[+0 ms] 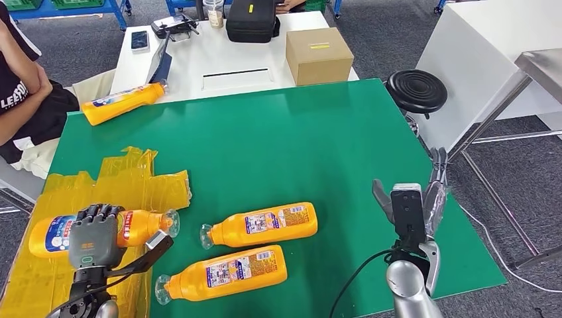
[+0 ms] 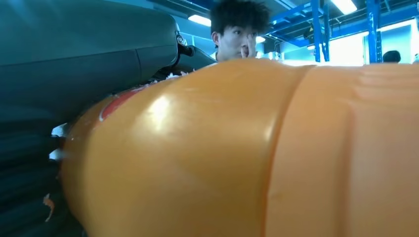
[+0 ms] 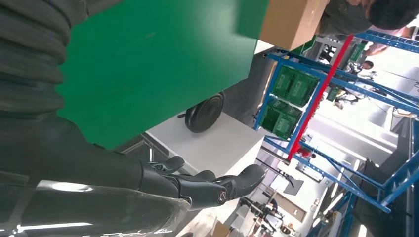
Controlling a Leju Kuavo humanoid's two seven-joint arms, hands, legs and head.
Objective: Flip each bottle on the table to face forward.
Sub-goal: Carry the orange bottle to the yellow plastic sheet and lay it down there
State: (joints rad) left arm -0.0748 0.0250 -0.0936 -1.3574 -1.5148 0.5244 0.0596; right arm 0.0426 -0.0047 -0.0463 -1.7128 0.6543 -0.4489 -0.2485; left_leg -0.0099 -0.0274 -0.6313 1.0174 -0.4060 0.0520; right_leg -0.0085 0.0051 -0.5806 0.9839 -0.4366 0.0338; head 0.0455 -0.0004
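Now roll bottle (image 1: 59,233) slowly, held tight in left hand (image 1: 96,233); keep right hand (image 1: 414,199) open, holding nothing, away.

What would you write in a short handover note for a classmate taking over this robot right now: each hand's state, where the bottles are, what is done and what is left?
Left hand: grips the bottle above the yellow sheet at the table's near left; the left wrist view shows its orange body up close.
Right hand: open, holding nothing, over the green mat's near right edge.
Two more bottles lie on their sides mid-mat, the upper one and the lower one, label side showing.
A fourth bottle lies at the far left corner.
Done: cannot tell which bottles are already flipped.
Left: finish the held bottle, then check the rest.
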